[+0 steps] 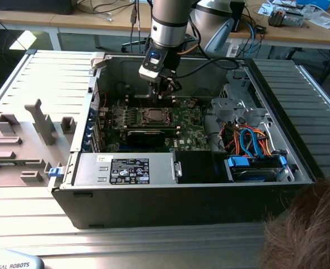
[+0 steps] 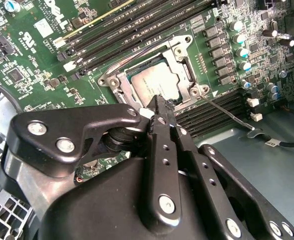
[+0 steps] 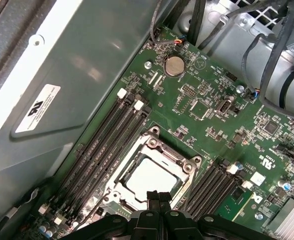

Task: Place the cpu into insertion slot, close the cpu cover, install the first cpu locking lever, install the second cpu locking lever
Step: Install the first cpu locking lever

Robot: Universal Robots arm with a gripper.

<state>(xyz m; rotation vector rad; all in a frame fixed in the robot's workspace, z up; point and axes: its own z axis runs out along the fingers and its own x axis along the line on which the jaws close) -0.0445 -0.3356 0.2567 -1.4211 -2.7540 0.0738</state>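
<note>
Hand [image 3: 158, 195] fingers closed together, tips at edge of lowered cpu cover [image 3: 170, 156], cpu [image 3: 149, 177] flat, metal top up

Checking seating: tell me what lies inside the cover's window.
The cpu's silvery top fills the cover's window in both wrist views. The slot under it is hidden by the chip, and the pincer covers one edge.

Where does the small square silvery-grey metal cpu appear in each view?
Exterior view: the cpu sits mid-board inside the open computer case.
Second wrist view: cpu lies just past the black gripper.
First wrist view: cpu lies between two banks of long black slots.
Shared landmark: the gripper, close to it.
</note>
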